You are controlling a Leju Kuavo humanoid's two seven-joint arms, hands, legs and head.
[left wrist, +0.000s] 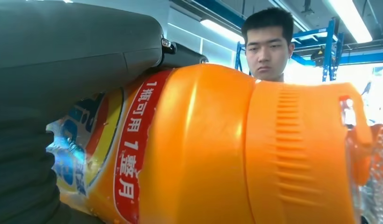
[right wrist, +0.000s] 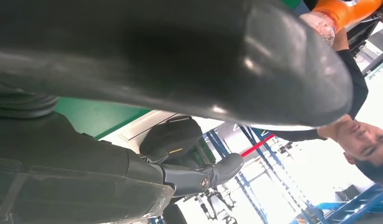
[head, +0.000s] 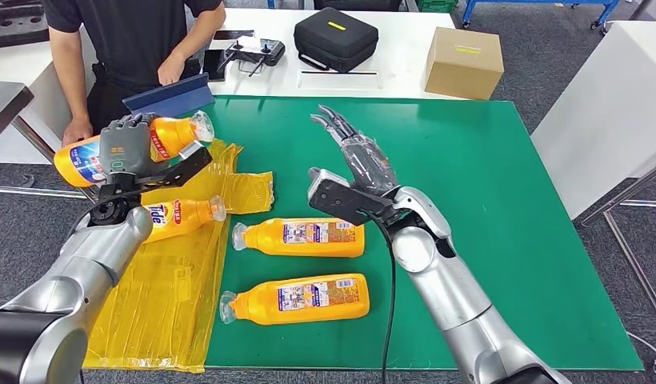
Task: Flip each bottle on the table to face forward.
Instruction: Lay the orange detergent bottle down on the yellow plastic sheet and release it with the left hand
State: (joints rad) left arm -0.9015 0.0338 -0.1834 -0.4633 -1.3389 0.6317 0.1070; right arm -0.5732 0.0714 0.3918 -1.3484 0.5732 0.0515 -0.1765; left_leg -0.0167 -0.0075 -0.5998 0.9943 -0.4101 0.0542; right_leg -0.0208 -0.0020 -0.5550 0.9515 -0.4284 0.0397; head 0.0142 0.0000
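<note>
My left hand grips an orange detergent bottle and holds it in the air over the table's left edge, its clear cap toward the right. Close up in the left wrist view, that bottle shows its red and blue label beside my thumb. A second bottle lies front label up on the yellow plastic sheet. Two more bottles lie on the green mat with small printed labels up, caps pointing left. My right hand hovers open above the mat, fingers stretched forward.
A person in black stands behind the table's left corner, one hand near the held bottle. On the white table behind lie a black case, a cardboard box and a controller. The green mat is bare on the right.
</note>
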